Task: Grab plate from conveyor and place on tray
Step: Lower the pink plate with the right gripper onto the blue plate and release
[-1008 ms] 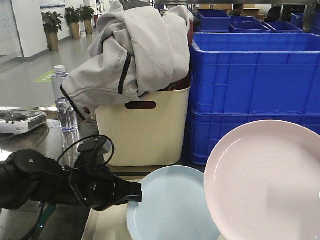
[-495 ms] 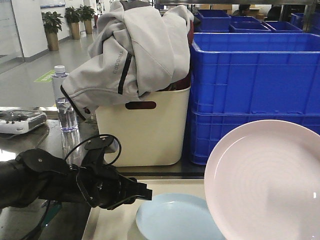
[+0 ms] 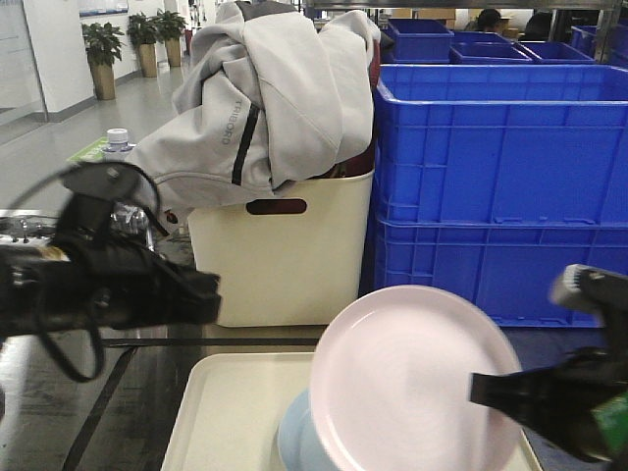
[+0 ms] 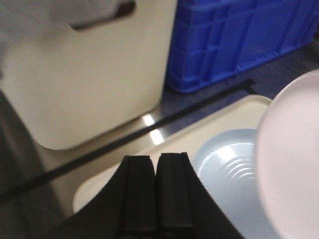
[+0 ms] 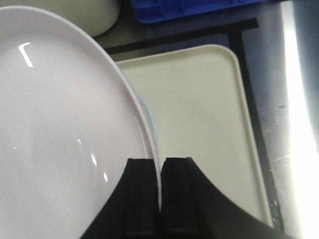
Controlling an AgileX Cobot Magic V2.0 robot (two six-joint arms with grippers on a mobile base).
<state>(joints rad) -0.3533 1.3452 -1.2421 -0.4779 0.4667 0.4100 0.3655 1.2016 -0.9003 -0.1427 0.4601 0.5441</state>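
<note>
A round pale pink plate [image 3: 417, 383] with a smooth glossy surface and faint concentric rings in its well is held tilted on edge above the flat cream-coloured rectangular plastic tray [image 3: 226, 412] with rounded corners and a low raised rim. Its rim is pinched between the black jaws of the right gripper [image 5: 159, 191], which are pressed onto it from either side, as is seen in the right wrist view. Bright highlights are shown on the plate's inner face, and the rim is seen as a thin, slightly raised lip.

Beneath the pink plate, a round pale blue plate [image 4: 232, 172] with concentric ridges is seen lying flat on the tray; the lower edge of the pink plate is placed just above or against it, and contact cannot be told. The tray is set on a reflective metal tabletop [image 5: 294, 99] marked with black tape lines.

The left gripper [image 4: 156, 191] is held clear of both plates, over the tray's near left corner, with its black jaws pressed together on nothing.

Behind the tray, a tall cream plastic bin [image 3: 280, 260] with a handle slot is seen, draped with a grey jacket [image 3: 260, 93]. Stacked blue plastic crates [image 3: 500, 182] are placed just beside it on the right.
</note>
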